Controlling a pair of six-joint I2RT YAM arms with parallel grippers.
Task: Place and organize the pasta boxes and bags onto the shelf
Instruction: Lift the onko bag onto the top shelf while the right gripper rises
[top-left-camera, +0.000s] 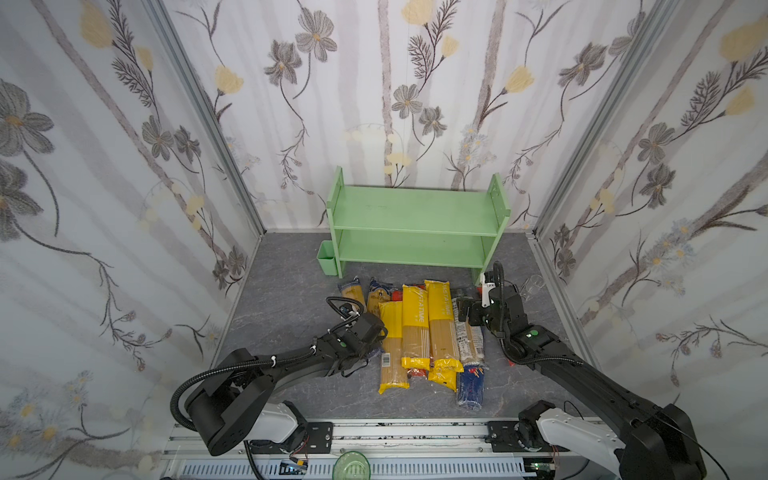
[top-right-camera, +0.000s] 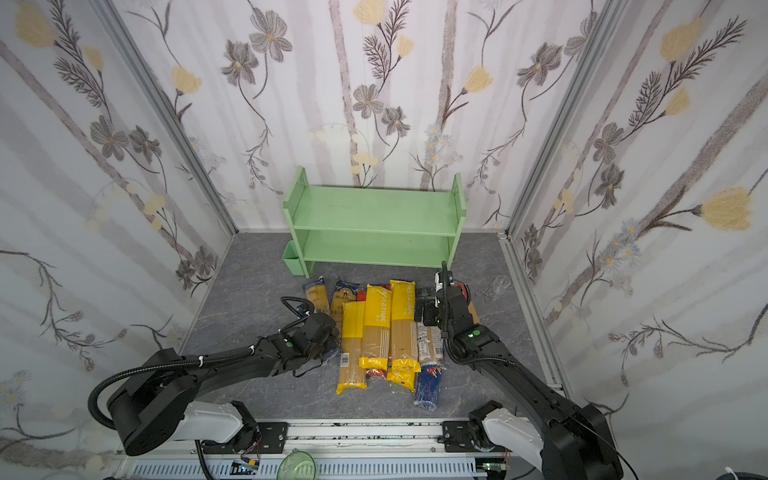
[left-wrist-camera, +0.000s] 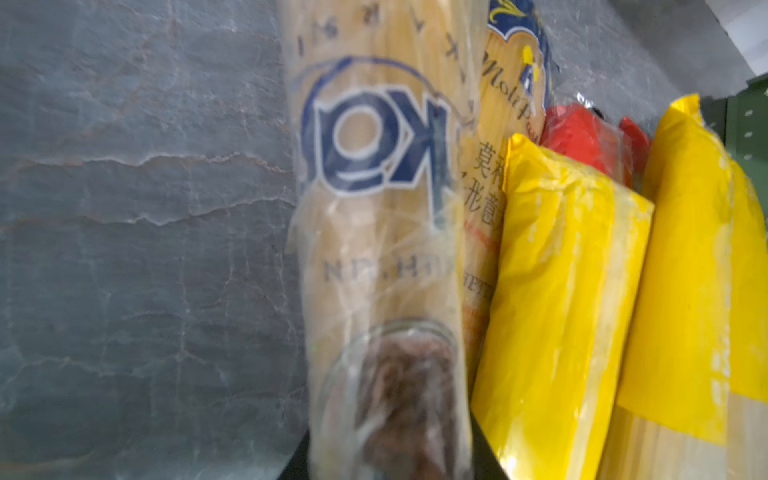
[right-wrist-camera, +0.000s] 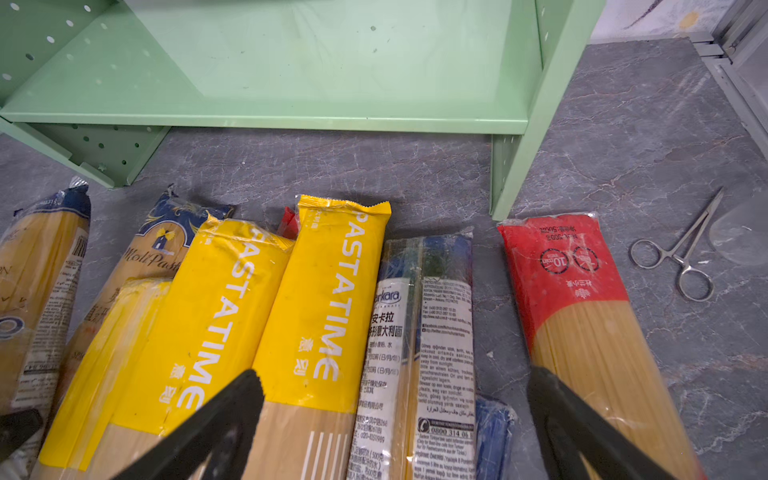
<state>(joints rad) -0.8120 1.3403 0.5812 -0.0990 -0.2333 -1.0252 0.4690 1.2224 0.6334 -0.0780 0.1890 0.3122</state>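
Note:
Several long pasta bags (top-left-camera: 415, 324) lie side by side on the grey floor in front of the mint-green shelf (top-left-camera: 415, 216), whose two boards hold nothing. My left gripper (left-wrist-camera: 390, 457) is shut on the leftmost clear bag with a blue logo (left-wrist-camera: 374, 174); in both top views the wrist hides its jaws (top-right-camera: 328, 336). My right gripper (right-wrist-camera: 395, 399) is open and hovers over a white-labelled bag (right-wrist-camera: 415, 332). One finger (right-wrist-camera: 232, 411) is over a yellow bag (right-wrist-camera: 332, 299). The other finger is beside a red-ended bag (right-wrist-camera: 582, 291). A dark-blue pack (top-left-camera: 469, 384) lies nearest the front.
A small green square cup (top-left-camera: 327, 257) stands at the shelf's left foot. Steel scissors-like forceps (right-wrist-camera: 681, 257) and a clear glass piece (top-left-camera: 534, 284) lie right of the shelf. Papered walls close in on three sides. A green glass bowl (top-left-camera: 351, 465) sits at the front rail.

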